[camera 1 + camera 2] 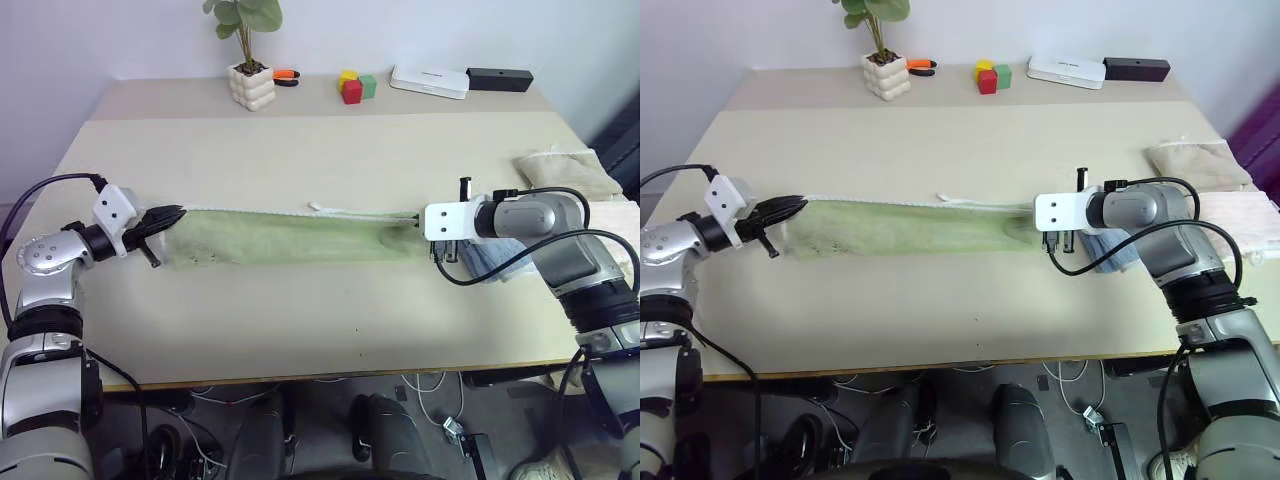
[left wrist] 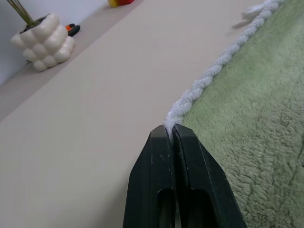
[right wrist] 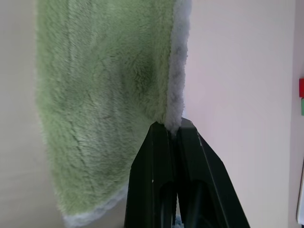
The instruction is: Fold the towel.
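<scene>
Two claws, the left gripper (image 1: 172, 214) and right gripper (image 3: 176, 127), each pinch the white edging at opposite ends of the towel (image 1: 290, 238), stretched across the table (image 1: 330, 150). Keep both ends level, tension even, and lay edge onto edge squarely.

A light green terry cloth towel (image 1: 910, 230) with white stitched edging stretches in a long band between the left gripper (image 1: 790, 209) and right gripper (image 1: 1038, 225). Each gripper pinches one end above the beige worktop (image 1: 940, 310).
</scene>
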`<state>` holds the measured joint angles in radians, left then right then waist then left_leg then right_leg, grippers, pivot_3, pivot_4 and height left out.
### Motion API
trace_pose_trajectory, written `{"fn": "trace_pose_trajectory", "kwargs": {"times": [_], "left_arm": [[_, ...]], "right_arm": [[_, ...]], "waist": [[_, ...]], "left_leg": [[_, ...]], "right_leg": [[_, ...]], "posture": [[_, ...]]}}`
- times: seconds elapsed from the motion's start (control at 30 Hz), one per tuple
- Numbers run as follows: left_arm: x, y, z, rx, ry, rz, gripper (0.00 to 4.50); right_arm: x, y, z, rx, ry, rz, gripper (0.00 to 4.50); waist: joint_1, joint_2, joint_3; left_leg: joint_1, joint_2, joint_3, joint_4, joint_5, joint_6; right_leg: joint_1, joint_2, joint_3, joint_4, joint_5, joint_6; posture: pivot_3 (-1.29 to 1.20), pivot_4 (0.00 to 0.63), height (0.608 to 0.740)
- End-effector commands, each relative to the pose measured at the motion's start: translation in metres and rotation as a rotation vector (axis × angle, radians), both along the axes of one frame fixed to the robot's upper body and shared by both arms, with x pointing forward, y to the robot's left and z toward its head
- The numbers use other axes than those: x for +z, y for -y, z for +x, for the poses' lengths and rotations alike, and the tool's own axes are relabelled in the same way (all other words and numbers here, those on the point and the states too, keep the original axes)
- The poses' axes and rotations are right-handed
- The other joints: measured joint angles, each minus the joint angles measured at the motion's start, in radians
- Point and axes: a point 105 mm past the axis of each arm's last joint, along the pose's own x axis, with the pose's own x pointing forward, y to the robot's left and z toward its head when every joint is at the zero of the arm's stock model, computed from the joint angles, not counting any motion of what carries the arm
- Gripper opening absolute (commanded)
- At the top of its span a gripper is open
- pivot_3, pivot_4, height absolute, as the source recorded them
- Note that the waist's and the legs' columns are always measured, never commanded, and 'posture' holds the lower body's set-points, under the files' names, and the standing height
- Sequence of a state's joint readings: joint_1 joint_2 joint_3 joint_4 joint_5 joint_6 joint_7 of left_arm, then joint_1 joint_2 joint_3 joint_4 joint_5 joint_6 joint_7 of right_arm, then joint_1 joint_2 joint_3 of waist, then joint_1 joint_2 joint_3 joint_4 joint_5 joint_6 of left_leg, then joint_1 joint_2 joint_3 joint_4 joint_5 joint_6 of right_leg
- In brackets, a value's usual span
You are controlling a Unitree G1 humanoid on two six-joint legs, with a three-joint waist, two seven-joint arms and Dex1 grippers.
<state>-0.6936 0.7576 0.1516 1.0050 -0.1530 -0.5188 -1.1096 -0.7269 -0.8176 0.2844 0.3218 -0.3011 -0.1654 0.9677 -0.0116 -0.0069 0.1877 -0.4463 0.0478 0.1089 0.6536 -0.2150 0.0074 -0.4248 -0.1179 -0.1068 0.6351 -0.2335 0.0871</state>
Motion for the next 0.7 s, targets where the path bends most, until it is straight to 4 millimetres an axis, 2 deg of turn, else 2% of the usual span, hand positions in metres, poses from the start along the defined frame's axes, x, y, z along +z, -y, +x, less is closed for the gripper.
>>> {"fn": "trace_pose_trajectory", "kwargs": {"times": [0.03, 0.13, 0.37, 0.47, 0.53, 0.63, 0.7], "left_arm": [[0.007, -0.003, 0.006, 0.039, 0.027, 0.005, 0.0], [-0.005, 0.006, 0.009, 0.025, -0.008, 0.002, 0.0], [-0.012, 0.011, 0.009, -0.001, -0.063, -0.015, 0.0], [-0.007, 0.008, 0.012, 0.024, -0.055, -0.034, 0.75], [-0.006, 0.009, 0.013, 0.023, -0.057, -0.043, 1.62], [-0.004, 0.01, 0.014, 0.025, -0.042, -0.046, 3.22], [-0.002, 0.009, 0.015, 0.038, -0.025, -0.036, 4.27]], "right_arm": [[0.012, 0.001, 0.007, -0.017, 0.052, -0.005, 0.04], [0.009, -0.001, 0.013, -0.037, 0.06, -0.004, 0.04], [0.007, -0.002, 0.02, -0.067, 0.087, 0.012, 0.04], [0.003, -0.001, 0.021, -0.081, 0.086, 0.007, 0.0], [0.003, -0.002, 0.021, -0.081, 0.088, 0.011, 0.0], [0.006, -0.006, 0.024, -0.09, 0.108, 0.047, 0.0], [0.007, -0.008, 0.024, -0.09, 0.101, 0.064, 0.61]], "waist": [[-0.001, 0.0, 0.0], [0.0, 0.0, 0.0], [-0.001, 0.0, 0.0], [0.0, 0.0, 0.0], [-0.001, 0.0, 0.0], [-0.002, 0.0, 0.0], [-0.002, 0.0, 0.0]], "left_leg": [[0.0, 0.0, 0.0, 0.0, 0.0, 0.0], [0.0, 0.0, 0.0, 0.0, 0.0, 0.0], [0.0, 0.0, 0.0, 0.0, 0.0, 0.0], [0.0, 0.0, 0.0, 0.0, 0.0, 0.0], [0.0, 0.0, 0.0, 0.0, 0.0, 0.0], [0.0, 0.0, 0.0, 0.0, 0.0, -0.001], [0.0, 0.0, 0.0, 0.0, 0.0, -0.001]], "right_leg": [[0.0, 0.0, 0.0, 0.0, 0.0, 0.0], [0.0, 0.0, 0.0, 0.0, 0.0, 0.0], [0.0, 0.0, 0.0, 0.001, 0.0, 0.0], [0.0, 0.0, 0.0, 0.001, 0.0, 0.0], [0.0, 0.0, 0.0, 0.001, 0.0, 0.0], [0.0, 0.0, 0.0, 0.001, 0.0, 0.0], [0.0, 0.0, 0.0, 0.001, 0.0, 0.0]], "posture": [[0.0, 0.15, 0.74], [0.0, 0.15, 0.74], [0.0, 0.15, 0.74], [0.0, 0.15, 0.74], [0.0, 0.15, 0.74], [0.0, 0.15, 0.74], [0.0, 0.15, 0.74]]}}
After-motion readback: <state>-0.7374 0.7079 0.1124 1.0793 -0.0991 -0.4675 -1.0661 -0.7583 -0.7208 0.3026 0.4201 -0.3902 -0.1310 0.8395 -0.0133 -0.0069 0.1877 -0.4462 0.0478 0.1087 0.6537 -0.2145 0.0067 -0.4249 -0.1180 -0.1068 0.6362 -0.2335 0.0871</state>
